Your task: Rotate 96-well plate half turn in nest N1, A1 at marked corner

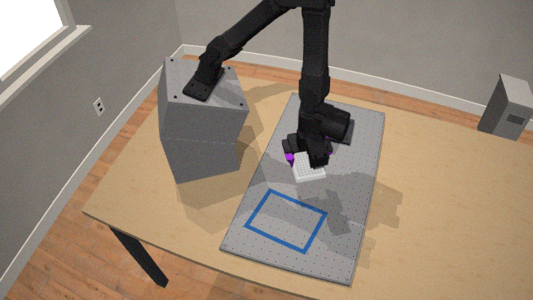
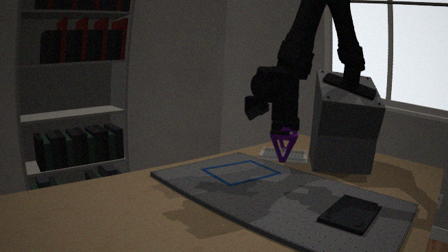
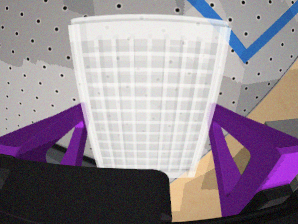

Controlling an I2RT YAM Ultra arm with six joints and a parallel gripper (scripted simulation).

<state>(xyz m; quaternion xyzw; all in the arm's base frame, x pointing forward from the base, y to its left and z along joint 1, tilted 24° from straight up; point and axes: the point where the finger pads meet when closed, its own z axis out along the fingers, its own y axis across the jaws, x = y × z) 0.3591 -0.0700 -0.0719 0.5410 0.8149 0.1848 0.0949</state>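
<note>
One arm stands on one grey pedestal (image 1: 196,134) at the back of the table (image 1: 428,204). On the table lies one perforated grey deck (image 1: 359,212), and on it one blue taped outline, the bench spot B1 (image 1: 254,209), and one dark plate nest N1 (image 2: 349,213). There is one white 96-well plate (image 1: 306,169), and one pincer (image 3: 149,145) with two purple fingers.

The pincer is clenched on the plate: in the wrist view the fingers press against its two long sides, with the plate's well grid running out ahead between them. The plate is held off the deck, level with the wells facing up, hanging over the stretch of deck between the taped outline and the nest, just outside the outline's near edge. In the exterior view the pincer points straight down and the plate shows as a thin pale slab at the fingertips. The nest is well apart from the plate, and nothing is seated in it
</note>
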